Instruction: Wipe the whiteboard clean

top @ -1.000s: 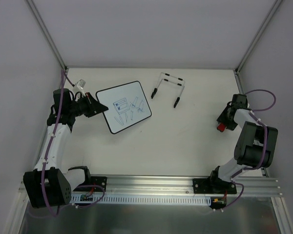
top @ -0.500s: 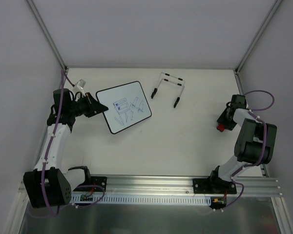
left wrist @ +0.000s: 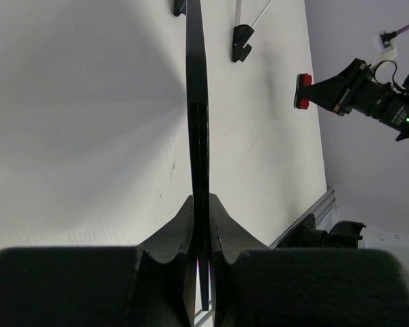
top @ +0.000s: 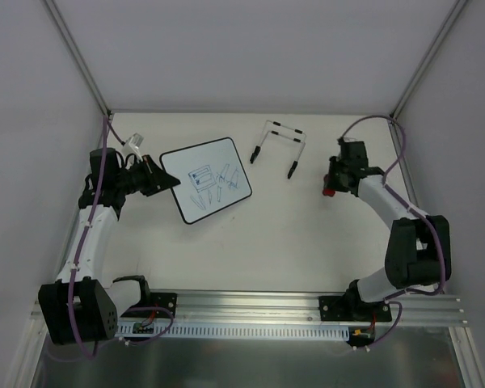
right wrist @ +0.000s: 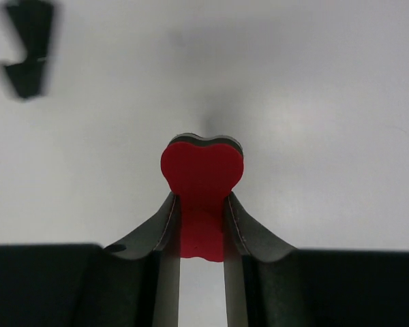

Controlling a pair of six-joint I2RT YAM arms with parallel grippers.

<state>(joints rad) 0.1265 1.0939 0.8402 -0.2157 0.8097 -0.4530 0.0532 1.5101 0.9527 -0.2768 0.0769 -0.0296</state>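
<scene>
Whiteboard [top: 206,179] at about 10 o'clock from the table's [top: 291,242] centre, blue marker scribbles on its face. Left gripper [top: 160,179] clamped on the board's 9 o'clock edge; in the left wrist view both fingers press against the thin black frame, with the board [left wrist: 196,102] running edge-on straight away from the camera. Board, left arm and grip match a second ago, apart from a very slight shift.

Right gripper [top: 330,184] closed on red eraser [top: 327,193]: in the right wrist view the two fingers pinch its narrow waist and the rounded red end [right wrist: 202,170] sticks out past the fingertips, above the white surface. A second ago this gripper sat folded back near the table's 3 o'clock edge with the eraser under it; now the arm is stretched inward and the eraser sits at roughly 2 o'clock from centre, well apart from the board.

Wire stand [top: 276,147] with black feet lies at 12 o'clock, between board and eraser, unmoved; eraser now just right of its nearest foot. Left wrist view also catches the red eraser [left wrist: 302,91] at the tip of the right gripper at 2 o'clock
</scene>
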